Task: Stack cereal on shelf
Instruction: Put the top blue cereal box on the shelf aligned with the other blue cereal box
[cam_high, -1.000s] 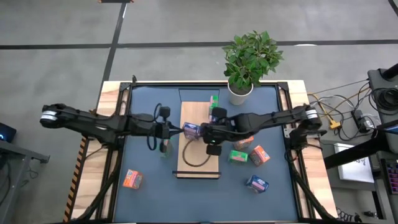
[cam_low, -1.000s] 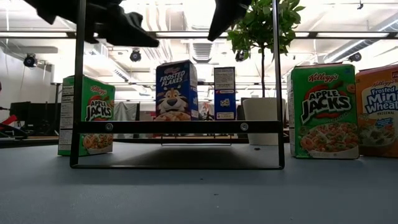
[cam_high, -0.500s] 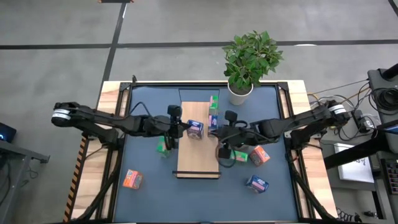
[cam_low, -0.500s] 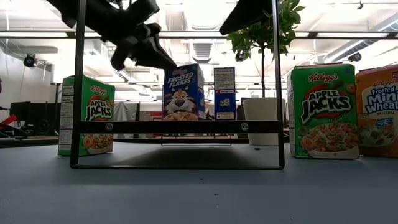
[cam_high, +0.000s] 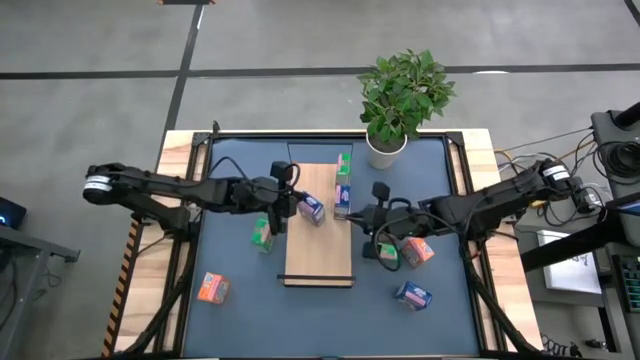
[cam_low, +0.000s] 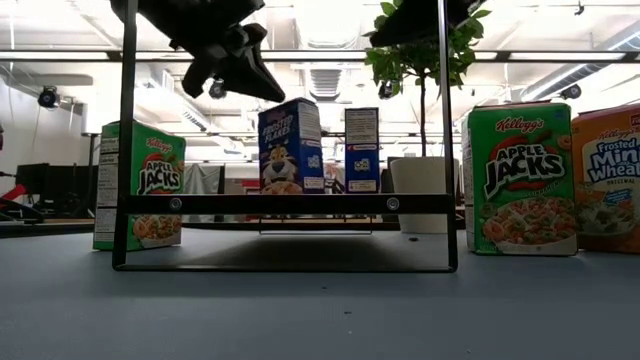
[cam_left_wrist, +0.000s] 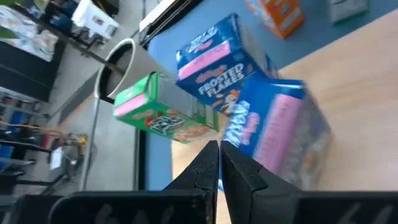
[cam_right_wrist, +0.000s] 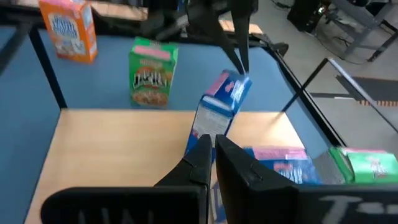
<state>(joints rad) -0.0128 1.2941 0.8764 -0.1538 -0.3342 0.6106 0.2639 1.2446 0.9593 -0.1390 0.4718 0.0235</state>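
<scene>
My left fingers (cam_left_wrist: 202, 171) are pressed together with nothing between them, hanging over the left edge of the board (cam_high: 320, 255). The blue box (cam_high: 311, 208) I'm working on stands right in front of the tips. It sits on the board's far half, upright with its long axis vertical, and turned a bit askew to the board edge. From my left fingers it lies toward the board's middle, very close; I can't tell if the tips touch its top corner. My right fingers (cam_right_wrist: 196, 162) are also closed and empty, out past the board's right edge, so the left arm is clearly nearer to this box. Any nudge or regrip would come from the left side, pushing or closing across the box's narrow face. Count: three blue in all, namely this one, a second blue box (cam_high: 341, 200) at the board's right edge and a third blue box (cam_high: 412, 295) on the bench (cam_high: 230, 160) near the front right. There are three green: a green box (cam_high: 344, 163) at the board's far end, one (cam_high: 262, 233) on the bench left of the board and one (cam_high: 385, 252) right of it. I see two orange, front left (cam_high: 211, 288) and right (cam_high: 415, 248); a third isn't visible. One board, three boxes on it. One potted plant (cam_high: 400, 95) at the back.
</scene>
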